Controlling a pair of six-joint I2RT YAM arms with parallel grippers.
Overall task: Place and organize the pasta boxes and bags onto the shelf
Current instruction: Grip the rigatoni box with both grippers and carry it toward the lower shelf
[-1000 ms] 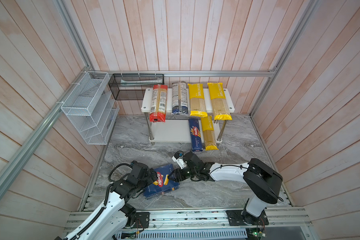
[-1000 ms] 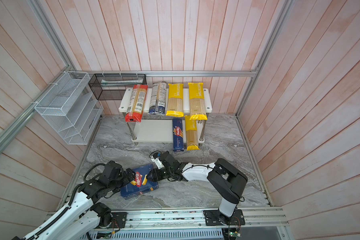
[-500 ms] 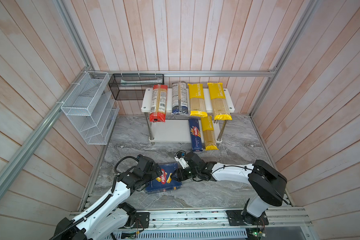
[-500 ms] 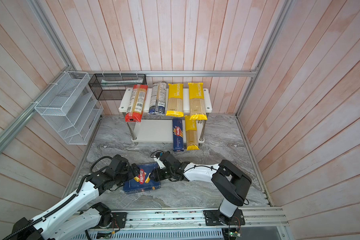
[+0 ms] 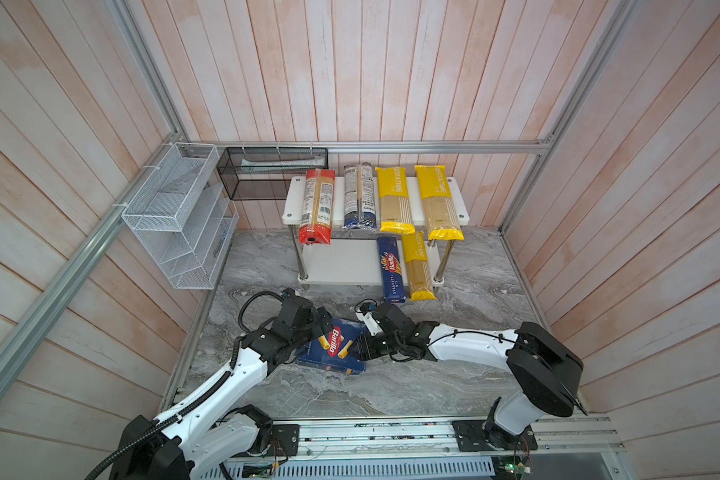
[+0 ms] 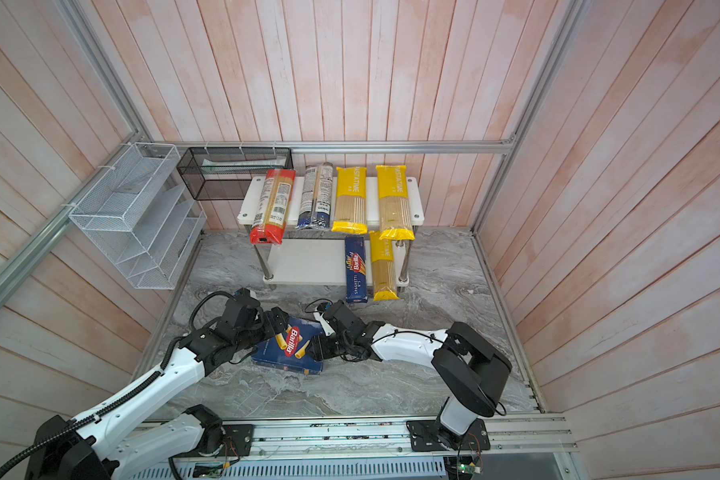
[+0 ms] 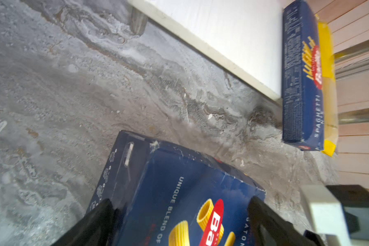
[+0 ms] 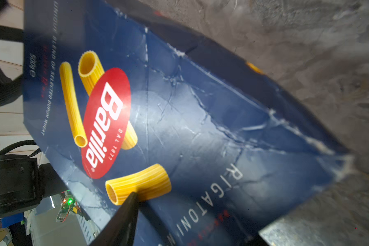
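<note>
The dark blue Rigatoni box (image 5: 341, 347) (image 6: 292, 345) rests tilted on the marble table in front of the shelf (image 5: 294, 199). My right gripper (image 5: 360, 348) (image 8: 200, 215) is closing on its right end, one black finger (image 8: 126, 213) lying on the printed face. My left gripper (image 5: 321, 328) (image 7: 180, 201) is open at the box's left end, its fingers (image 7: 98, 217) spread either side of it. On the top board lie a red-ended bag (image 5: 317, 205), a blue-ended bag (image 5: 359, 195) and two yellow bags (image 5: 393, 199). The Spaghetti box (image 5: 391, 270) and another yellow bag (image 5: 418, 266) lie on the lower board.
A white wire-mesh rack (image 5: 179, 216) hangs on the left wall and a black mesh basket (image 5: 271, 174) on the back wall beside the shelf. Wooden walls close three sides. The left half of the lower board (image 5: 337, 262) is bare.
My left gripper has come forward and right, staying at the Rigatoni box's left end. The box has shifted a little toward the shelf.
</note>
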